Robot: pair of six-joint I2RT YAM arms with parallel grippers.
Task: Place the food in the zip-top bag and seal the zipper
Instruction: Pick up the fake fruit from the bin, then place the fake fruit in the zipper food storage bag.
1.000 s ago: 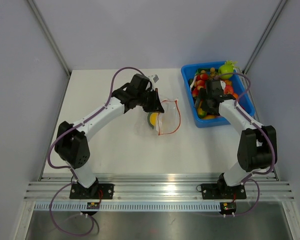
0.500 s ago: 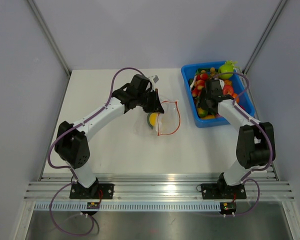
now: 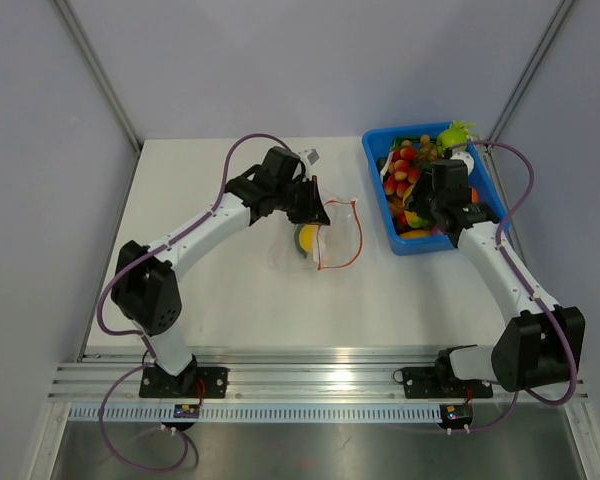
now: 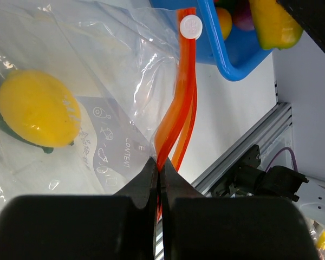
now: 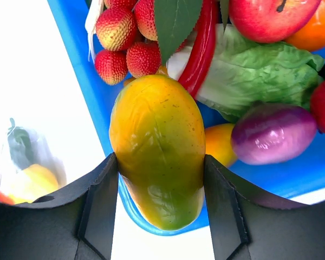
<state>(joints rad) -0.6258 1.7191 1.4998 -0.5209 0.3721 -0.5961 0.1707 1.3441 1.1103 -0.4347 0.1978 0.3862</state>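
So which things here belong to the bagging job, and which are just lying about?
Job: zip-top bag; its zipper, pinched by the left gripper; yellow fruit already inside; mango in the right gripper; remaining food.
Lying about: blue bin holding that food; aluminium rail; purple cables.

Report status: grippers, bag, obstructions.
Left gripper shut on red-orange zipper strip of clear plastic bag. Right gripper shut on yellow-green plastic mango over blue plastic bin. No obstruction seen.
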